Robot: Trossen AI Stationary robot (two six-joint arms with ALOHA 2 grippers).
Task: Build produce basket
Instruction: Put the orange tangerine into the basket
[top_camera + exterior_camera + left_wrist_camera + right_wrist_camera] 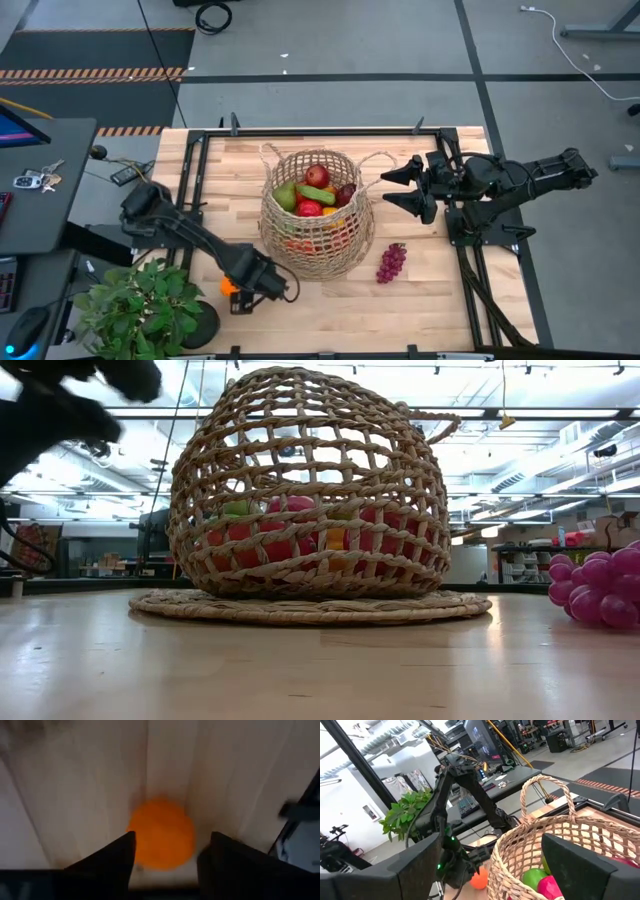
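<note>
I see a tan open-weave basket [318,215] holding red, green and yellow produce [314,190], purple grapes [391,262] at lower right, an orange ball [161,834], and pale striped wood tabletop [420,310].

Both arms are matte black, built of chunky rounded joint housings linked by straight tubular segments; the left arm [190,235] carries a small green indicator light near its wrist; the right arm [520,180] ends in two tapered, pointed black fingers [400,175]; seen close up, the left arm's fingers [107,860] are flat, dark wedge shapes with plain surfaces.
</note>
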